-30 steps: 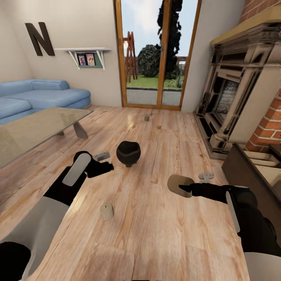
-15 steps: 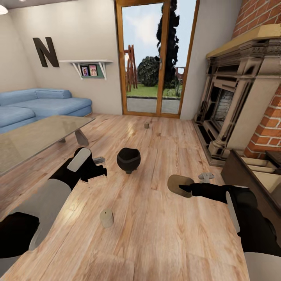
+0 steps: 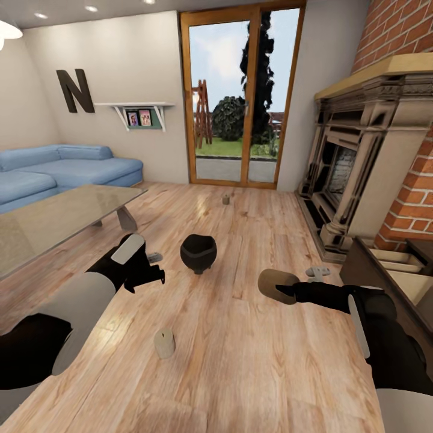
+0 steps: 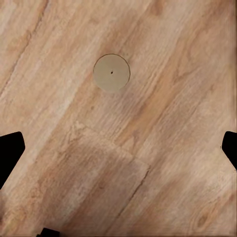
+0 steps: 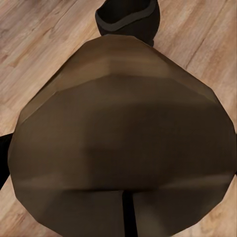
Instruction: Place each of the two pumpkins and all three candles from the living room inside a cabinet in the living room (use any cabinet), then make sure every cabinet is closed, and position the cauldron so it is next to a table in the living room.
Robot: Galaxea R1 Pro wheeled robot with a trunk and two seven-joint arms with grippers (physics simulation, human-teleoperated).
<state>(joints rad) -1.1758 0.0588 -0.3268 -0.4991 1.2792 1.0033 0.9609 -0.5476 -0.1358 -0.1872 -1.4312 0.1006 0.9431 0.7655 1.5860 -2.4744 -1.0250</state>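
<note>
Head view, left to right: glass table [image 3: 60, 210] sitting far left, sofa [image 3: 66, 165] behind it. Left gripper [image 3: 150, 278] hanging low over the floor [image 3: 240, 361], just left of the cauldron [image 3: 198, 253]; in the left wrist view its fingers [image 4: 10, 153] are standing wide apart, gripping nothing. One candle [image 3: 164, 344] [image 4: 112, 72] standing upright on the floor, near, below that gripper. Cauldron standing mid-floor, apart from the table. Second candle [image 3: 226, 199] standing far, near the glass door [image 3: 240, 96]. Right gripper [image 3: 288, 291] holding a candle [image 3: 275, 284] [image 5: 123, 143], jaws clamped on it, right of the cauldron. Cabinet [image 3: 391, 270] sitting at right with a drawer open, fireplace [image 3: 361, 156] beyond it.
</note>
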